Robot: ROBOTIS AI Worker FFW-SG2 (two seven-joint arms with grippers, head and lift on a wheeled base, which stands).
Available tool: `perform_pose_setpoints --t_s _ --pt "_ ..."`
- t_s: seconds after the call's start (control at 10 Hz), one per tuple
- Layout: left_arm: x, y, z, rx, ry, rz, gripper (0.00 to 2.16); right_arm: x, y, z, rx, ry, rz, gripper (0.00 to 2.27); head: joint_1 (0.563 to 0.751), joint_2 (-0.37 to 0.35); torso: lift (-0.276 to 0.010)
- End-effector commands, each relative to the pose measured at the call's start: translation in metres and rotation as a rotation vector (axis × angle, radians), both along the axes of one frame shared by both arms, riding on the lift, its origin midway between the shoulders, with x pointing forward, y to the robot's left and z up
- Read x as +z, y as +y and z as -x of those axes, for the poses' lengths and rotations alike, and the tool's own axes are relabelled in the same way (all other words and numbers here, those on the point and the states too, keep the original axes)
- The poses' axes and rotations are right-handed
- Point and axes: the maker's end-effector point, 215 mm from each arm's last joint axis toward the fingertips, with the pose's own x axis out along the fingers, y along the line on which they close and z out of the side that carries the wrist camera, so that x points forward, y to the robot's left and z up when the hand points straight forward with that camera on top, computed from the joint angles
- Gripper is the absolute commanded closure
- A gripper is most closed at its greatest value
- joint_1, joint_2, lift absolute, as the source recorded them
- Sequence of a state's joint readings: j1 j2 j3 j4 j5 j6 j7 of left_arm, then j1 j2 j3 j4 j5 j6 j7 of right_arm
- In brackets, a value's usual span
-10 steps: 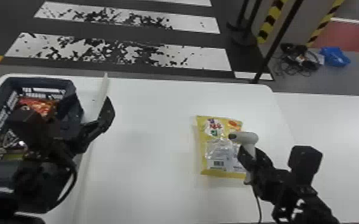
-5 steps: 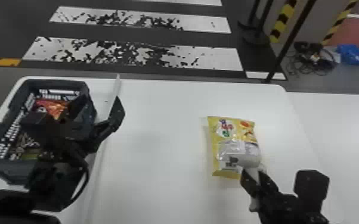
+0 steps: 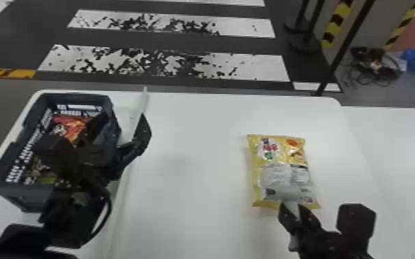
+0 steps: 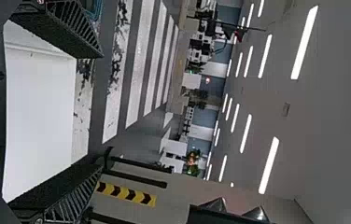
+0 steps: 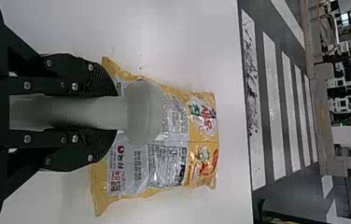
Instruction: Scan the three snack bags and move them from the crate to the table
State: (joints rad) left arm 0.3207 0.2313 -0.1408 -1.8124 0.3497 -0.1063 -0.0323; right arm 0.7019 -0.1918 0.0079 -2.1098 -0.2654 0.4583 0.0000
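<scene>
A yellow snack bag [image 3: 275, 155] lies flat on the white table, its printed back facing up. My right gripper [image 3: 291, 206] is at the bag's near edge, closed on the handle of a white scanner [image 3: 287, 193]. In the right wrist view, the gripper [image 5: 116, 113] grips that scanner [image 5: 143, 112], whose head covers part of the snack bag [image 5: 166, 161]. My left gripper [image 3: 123, 120] stands open beside the crate [image 3: 8, 193], its arm partly hiding it. Inside are a red-orange bag [image 3: 69, 127] and a darker bag [image 3: 38, 172]. The left wrist view shows the gripper [image 4: 100, 112] with nothing between its fingers.
A raised pale strip [image 3: 122, 206] runs along the white table [image 3: 189, 144] between crate and yellow bag. Another white surface [image 3: 410, 148] adjoins at right. Past the far edge are a dark pole [image 3: 346, 48] and cables on the floor.
The head view has swung left. My right gripper has carried the scanner from the yellow bag's right side towards its near end, over the printed back. The left arm has kept its place by the crate.
</scene>
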Motion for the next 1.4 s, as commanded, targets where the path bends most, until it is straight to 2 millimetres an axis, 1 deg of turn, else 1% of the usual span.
perform_pose_setpoints --t_s 0.0,0.1,0.2,0.3,0.4,0.6,0.7,0.8,1.0,1.2,1.3 --pt "0.001 0.006 0.002 0.011 -0.003 -0.002 0.03 0.001 0.002 -0.003 0.001 -0.012 -0.004 2.24 0.695 -0.044 -0.062" --pt "0.001 0.007 0.001 0.013 -0.004 -0.001 0.03 0.011 0.001 -0.007 -0.003 -0.032 -0.008 2.24 0.695 -0.036 -0.062" --pt "0.001 0.007 0.001 0.013 -0.004 0.000 0.03 0.026 -0.003 -0.015 -0.008 -0.063 -0.005 2.24 0.695 -0.031 -0.062" --pt "0.003 0.005 0.001 0.011 -0.006 0.001 0.03 0.041 -0.011 -0.023 -0.021 -0.093 0.002 2.24 0.695 -0.033 -0.062" --pt "0.003 0.003 0.000 0.009 -0.007 0.003 0.03 0.054 -0.025 -0.038 -0.044 -0.122 0.021 2.24 0.695 -0.037 -0.062" --pt "0.006 0.002 -0.001 0.006 -0.013 0.002 0.03 0.046 -0.060 -0.076 -0.076 -0.122 0.069 2.24 0.695 -0.075 -0.062" --pt "0.006 0.005 -0.001 0.011 -0.012 -0.002 0.03 0.042 -0.076 -0.094 -0.078 -0.134 0.090 2.24 0.695 -0.098 -0.062" --pt "0.005 0.011 -0.002 0.021 -0.011 -0.007 0.03 0.035 -0.093 -0.106 -0.098 -0.133 0.104 2.24 0.695 -0.106 -0.062" --pt "0.002 0.016 -0.002 0.031 -0.005 -0.011 0.03 0.027 -0.124 -0.128 -0.132 -0.137 0.133 2.24 0.695 -0.137 -0.062" --pt "0.000 0.017 -0.003 0.033 -0.003 -0.018 0.03 0.022 -0.156 -0.148 -0.164 -0.144 0.162 2.24 0.695 -0.160 -0.062" --pt "-0.001 0.020 -0.004 0.038 -0.001 -0.023 0.03 0.019 -0.166 -0.155 -0.169 -0.146 0.168 2.24 0.695 -0.177 -0.062"
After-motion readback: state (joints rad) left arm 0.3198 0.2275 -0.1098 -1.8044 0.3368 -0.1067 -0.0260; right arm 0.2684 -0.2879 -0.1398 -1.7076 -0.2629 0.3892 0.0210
